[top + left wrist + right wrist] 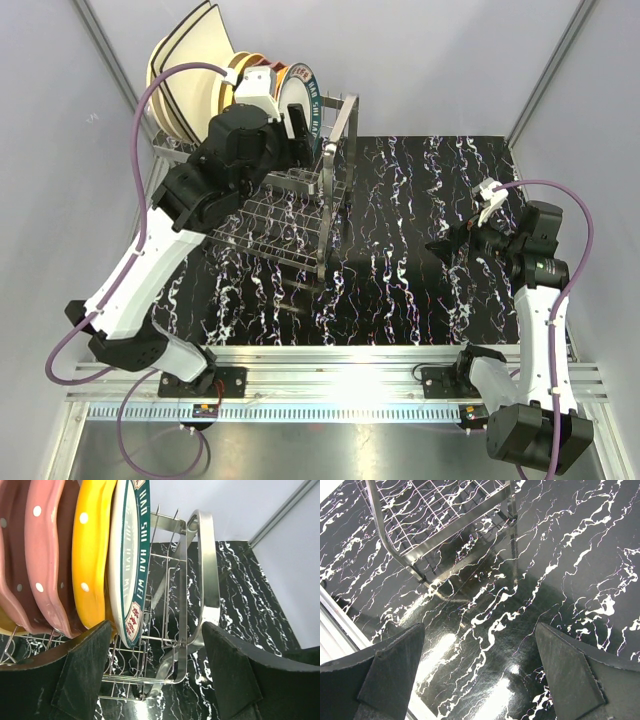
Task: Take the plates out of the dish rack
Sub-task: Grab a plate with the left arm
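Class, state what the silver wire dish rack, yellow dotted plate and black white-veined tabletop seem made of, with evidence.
Silver wire dish rack: likely polished steel; bright mirror-like reflections.
Yellow dotted plate: probably glazed ceramic; thick rim, glossy sheen.
Black white-veined tabletop: marble-look, perhaps laminate; glossy glare.

The dish rack [292, 225] stands on the black, white-veined table [410, 290].

Bright, even overhead lighting is recorded in all three views. Strong white glare is noted on the glossy bench [470, 645] and on the aluminium rail [340, 375] at its near edge. A soft shadow is cast beside the dish rack [300, 215]. Focus is found sharp throughout.
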Robot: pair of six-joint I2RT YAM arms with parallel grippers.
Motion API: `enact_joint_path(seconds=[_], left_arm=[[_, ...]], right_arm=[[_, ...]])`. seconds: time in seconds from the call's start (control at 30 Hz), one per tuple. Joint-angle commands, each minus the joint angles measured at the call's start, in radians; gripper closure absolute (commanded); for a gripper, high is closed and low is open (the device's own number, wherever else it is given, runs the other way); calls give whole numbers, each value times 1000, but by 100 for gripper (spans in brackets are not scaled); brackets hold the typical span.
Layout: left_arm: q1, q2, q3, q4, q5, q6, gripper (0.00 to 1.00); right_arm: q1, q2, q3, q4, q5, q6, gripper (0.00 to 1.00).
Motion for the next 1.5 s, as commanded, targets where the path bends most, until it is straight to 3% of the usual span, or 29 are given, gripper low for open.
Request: enact_joint_path(seconds=[0.0, 0.27, 0.87, 0.97, 1.23, 1.47], left_arm=[[-9, 6, 19, 68, -59, 33, 24], [-9, 18, -22, 97, -86, 54, 28], [-12, 43, -154, 266, -323, 220, 43], [-12, 41, -191, 327, -349, 277, 51], [-12, 36, -280, 482, -395, 380, 60], [-12, 30, -294, 542, -387, 450, 86]], right_arm=[[3, -14, 3, 6, -12, -21, 0], [3, -15, 5, 4, -12, -21, 0], [3, -18, 6, -2, -12, -27, 0], [3, -20, 6, -5, -12, -26, 0], [3, -20, 3, -6, -13, -29, 0], [3, -18, 6, -8, -13, -27, 0]])
